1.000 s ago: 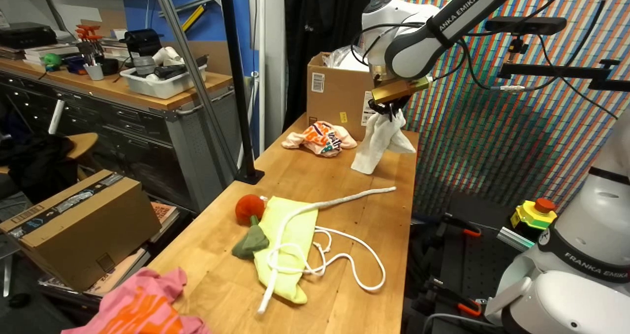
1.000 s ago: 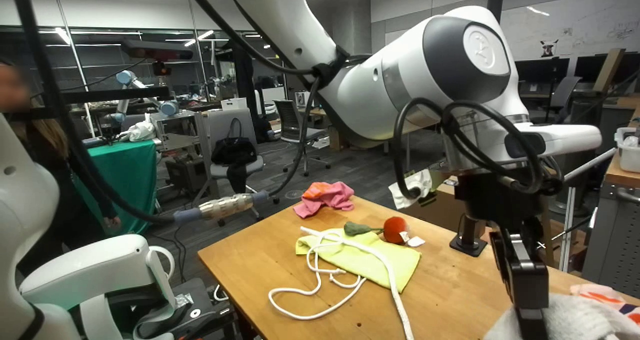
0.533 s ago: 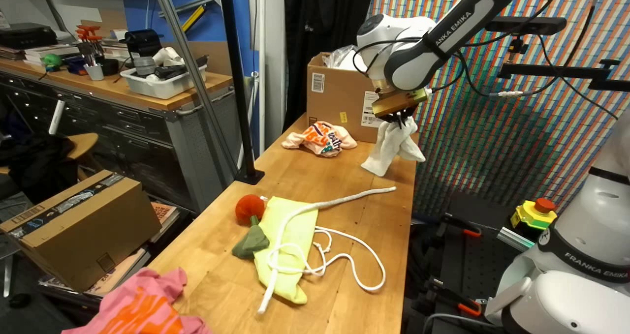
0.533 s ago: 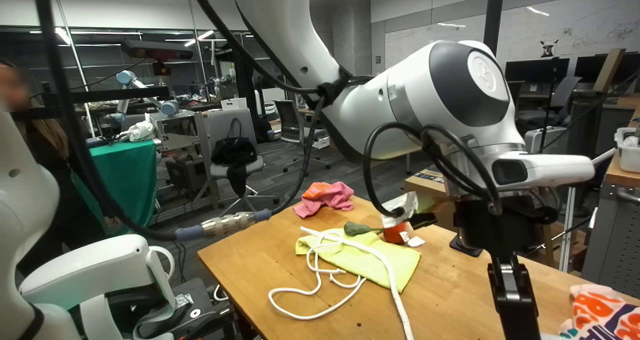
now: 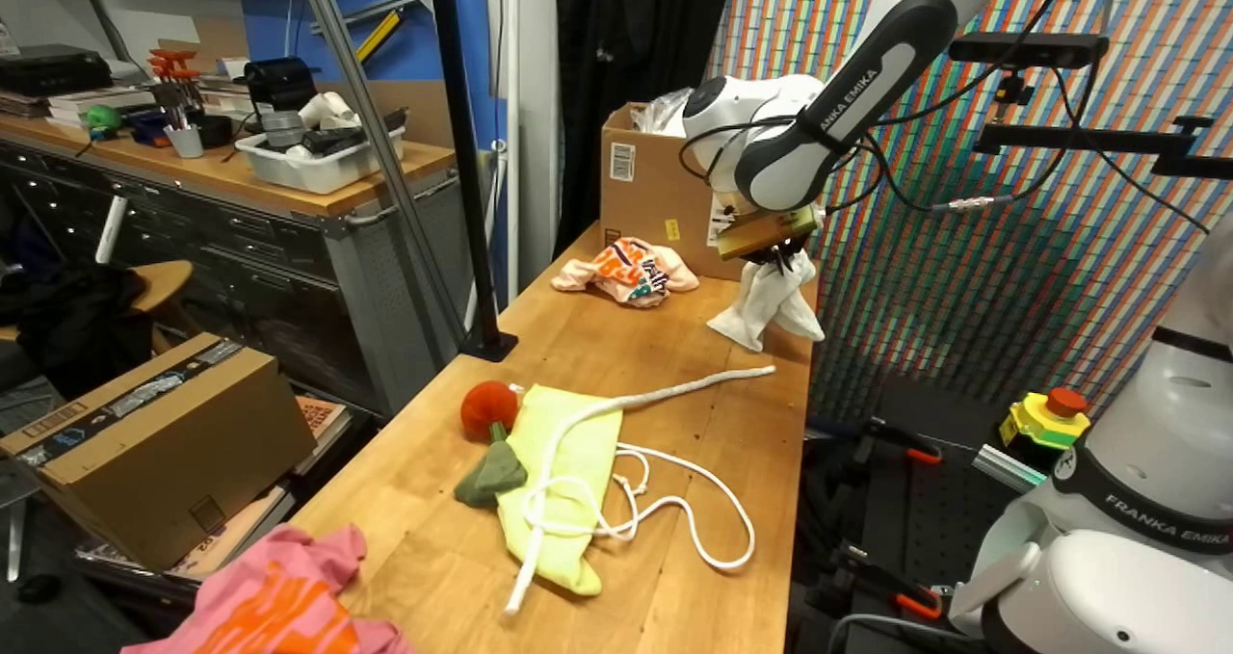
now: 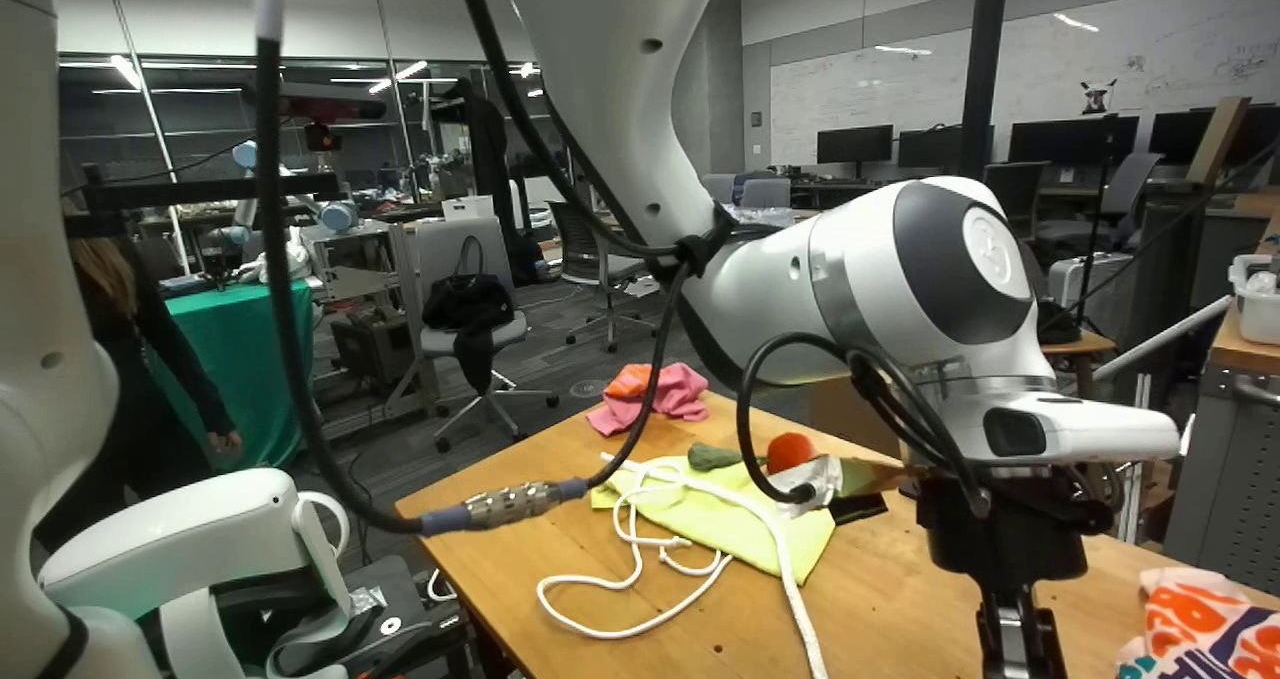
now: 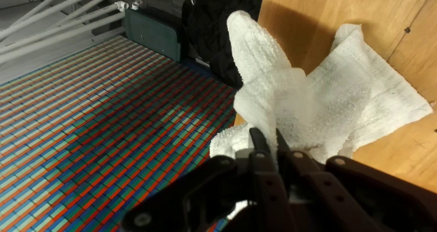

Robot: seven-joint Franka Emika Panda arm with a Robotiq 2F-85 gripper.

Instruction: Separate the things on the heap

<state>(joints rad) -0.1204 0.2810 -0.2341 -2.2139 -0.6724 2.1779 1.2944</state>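
White cloth is grasped by the hand: in the wrist view it is clenched on a bunched fold, the remaining fabric hanging beyond the grip. Position: over the wooden counter, close to one long edge and near a cardboard box. Contact between the cloth's lowest corner and the surface is visible.

Peach cloth with orange print lies crumpled just in front of the same box, apart from the held item. On the opposite long edge a black post stands upright.

Heap, found toward the middle of the counter: yellow-green cloth lying flat, with white rope across it and looping out onto bare wood. One rope end lies near the white cloth. Red-and-green lump adjoins: its green part touches the edge of the yellow-green cloth; its red ball lies just beside that edge, contact unconfirmed. In an exterior view the arm hides some of this group.

Pink cloth with orange print is bunched at the counter's end farthest from the box, apart from the heap in both exterior views. Yellow device with a red button sits off the counter, near the robot base.
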